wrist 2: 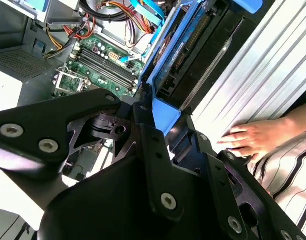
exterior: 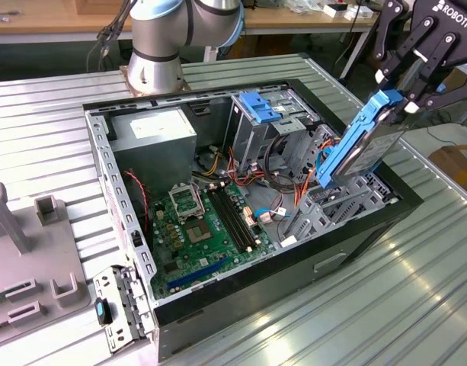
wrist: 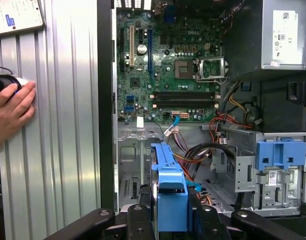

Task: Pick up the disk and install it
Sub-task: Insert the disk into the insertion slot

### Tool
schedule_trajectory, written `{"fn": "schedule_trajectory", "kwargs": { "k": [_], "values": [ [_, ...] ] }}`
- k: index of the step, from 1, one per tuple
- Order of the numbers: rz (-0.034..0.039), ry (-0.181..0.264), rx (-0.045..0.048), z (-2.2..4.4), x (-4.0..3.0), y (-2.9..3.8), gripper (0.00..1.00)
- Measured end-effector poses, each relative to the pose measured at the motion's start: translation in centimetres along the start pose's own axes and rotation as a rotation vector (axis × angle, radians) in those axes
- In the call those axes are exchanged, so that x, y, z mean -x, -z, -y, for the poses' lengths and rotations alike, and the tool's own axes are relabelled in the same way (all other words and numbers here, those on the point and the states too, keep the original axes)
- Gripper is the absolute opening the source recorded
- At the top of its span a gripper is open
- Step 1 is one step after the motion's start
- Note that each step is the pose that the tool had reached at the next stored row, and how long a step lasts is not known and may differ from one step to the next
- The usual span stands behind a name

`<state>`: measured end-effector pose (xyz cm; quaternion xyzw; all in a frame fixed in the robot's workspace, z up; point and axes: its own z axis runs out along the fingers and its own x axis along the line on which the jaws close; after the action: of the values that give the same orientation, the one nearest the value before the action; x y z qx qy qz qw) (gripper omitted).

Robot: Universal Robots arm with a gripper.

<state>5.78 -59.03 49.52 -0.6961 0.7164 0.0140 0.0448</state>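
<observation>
The disk is a silver-grey drive in a blue plastic carrier. It hangs tilted and edge-up over the open computer case, at the case's end toward the exterior view's right, above a grey metal bay. My gripper is shut on the disk's upper end. In the first wrist view the carrier's blue edge stands between my black fingers, with the gripper closed around it. The second wrist view has the disk reaching from the gripper toward the case interior.
Inside the case lie a green motherboard, a grey power-supply box, a drive cage with a blue latch and loose cables. A person's hand rests on the ribbed metal table beside the case. A grey fixture stands at the exterior view's left.
</observation>
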Motion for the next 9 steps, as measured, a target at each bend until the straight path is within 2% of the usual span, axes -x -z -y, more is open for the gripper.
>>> {"fn": "schedule_trajectory", "kwargs": {
  "k": [2, 6, 9],
  "values": [
    [0.0044, 0.001, -0.0073, 0.0, -0.29, -0.01, 0.37],
    [0.0045, 0.002, -0.013, -0.37, -0.53, -0.12, 0.37],
    [0.0046, 0.002, -0.0132, -0.38, -0.54, -0.13, 0.37]
  ]
}}
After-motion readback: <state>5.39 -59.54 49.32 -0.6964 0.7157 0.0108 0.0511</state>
